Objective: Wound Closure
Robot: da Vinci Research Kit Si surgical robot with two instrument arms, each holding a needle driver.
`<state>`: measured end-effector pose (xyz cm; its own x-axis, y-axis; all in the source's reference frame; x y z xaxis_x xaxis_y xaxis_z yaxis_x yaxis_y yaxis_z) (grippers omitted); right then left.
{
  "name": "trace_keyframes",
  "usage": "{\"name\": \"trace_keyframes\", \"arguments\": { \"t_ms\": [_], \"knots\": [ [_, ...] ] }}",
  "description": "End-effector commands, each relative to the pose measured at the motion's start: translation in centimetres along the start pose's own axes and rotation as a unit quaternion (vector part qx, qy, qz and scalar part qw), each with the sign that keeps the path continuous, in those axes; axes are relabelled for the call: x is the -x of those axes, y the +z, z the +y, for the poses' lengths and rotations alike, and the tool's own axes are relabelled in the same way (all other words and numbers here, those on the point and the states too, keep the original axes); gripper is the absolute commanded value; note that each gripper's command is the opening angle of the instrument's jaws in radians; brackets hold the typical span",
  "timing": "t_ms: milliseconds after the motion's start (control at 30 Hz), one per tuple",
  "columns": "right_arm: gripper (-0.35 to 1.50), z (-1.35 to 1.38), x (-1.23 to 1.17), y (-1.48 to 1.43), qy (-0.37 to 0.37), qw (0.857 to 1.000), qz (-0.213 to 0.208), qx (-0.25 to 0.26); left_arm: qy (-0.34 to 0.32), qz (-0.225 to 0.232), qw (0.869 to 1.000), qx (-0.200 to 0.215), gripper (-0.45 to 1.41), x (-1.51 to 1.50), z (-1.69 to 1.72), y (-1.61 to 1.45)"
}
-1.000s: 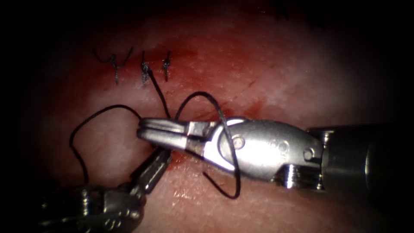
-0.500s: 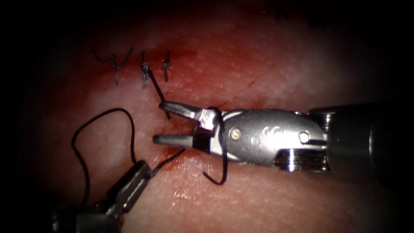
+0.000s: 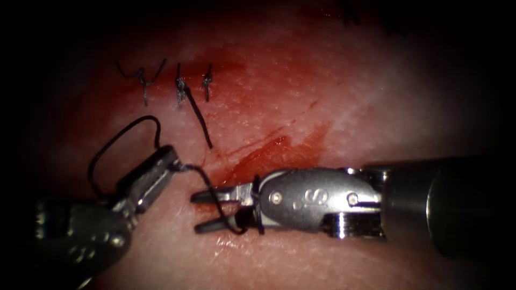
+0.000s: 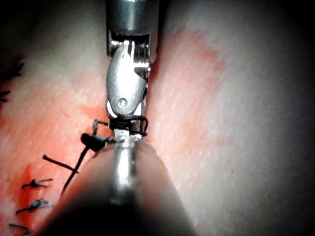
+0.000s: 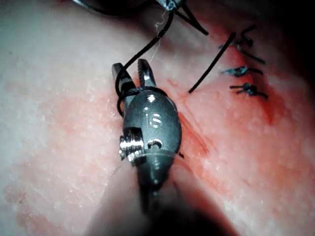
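- So far, the tissue [image 3: 333, 91] is carrying three tied stitches [image 3: 177, 86] near its far left edge, while the cut [image 3: 258, 153] is gaping unclosed beside them.
- I am clamping my left tool [image 3: 153, 174] on the thread [image 3: 201, 173].
- I am holding my right tool [image 3: 207, 212] parted, empty, thread looped around it; needle partly seen.

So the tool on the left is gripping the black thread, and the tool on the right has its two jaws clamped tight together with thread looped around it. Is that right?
Not quite. The right tool has its jaws apart, not clamped together; the endoscope view shows a clear gap between them. The rest holds: the thread loops around that tool at the base of its jaws, and the left tool is gripping the thread.
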<state>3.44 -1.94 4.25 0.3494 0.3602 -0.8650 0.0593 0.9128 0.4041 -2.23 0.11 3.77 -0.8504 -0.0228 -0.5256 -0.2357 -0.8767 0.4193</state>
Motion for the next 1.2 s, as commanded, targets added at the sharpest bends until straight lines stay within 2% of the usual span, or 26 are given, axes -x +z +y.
{"name": "trace_keyframes", "arguments": {
  "t_ms": [33,333,600,900,1000,1200],
  "knots": [
    [0.1,0.0,0.02,0.13,0.007,1.0,0.017,-0.013,0.002,-0.001,1.0,0.003,-0.45,0.01,0.08,0.09],
    [0.1,0.01,-0.02,0.2,0.061,0.986,0.136,-0.07,0.018,0.0,1.0,0.025,-0.45,0.3,0.24,0.41],
    [0.1,0.06,-0.05,0.12,0.096,0.965,0.235,-0.06,0.029,0.0,0.999,0.032,-0.45,0.58,0.44,0.59],
    [0.19,0.13,-0.06,-0.06,0.116,0.951,0.287,-0.019,0.028,-0.002,0.999,0.03,-0.45,0.68,0.62,0.6],
    [0.19,0.18,-0.05,-0.12,0.126,0.947,0.294,0.008,0.027,-0.003,0.999,0.026,-0.45,0.67,0.74,0.59],
    [0.22,0.39,0.01,-0.28,0.132,0.944,0.288,0.096,0.017,-0.008,1.0,0.024,-0.45,0.68,0.93,0.58]
  ]
}}
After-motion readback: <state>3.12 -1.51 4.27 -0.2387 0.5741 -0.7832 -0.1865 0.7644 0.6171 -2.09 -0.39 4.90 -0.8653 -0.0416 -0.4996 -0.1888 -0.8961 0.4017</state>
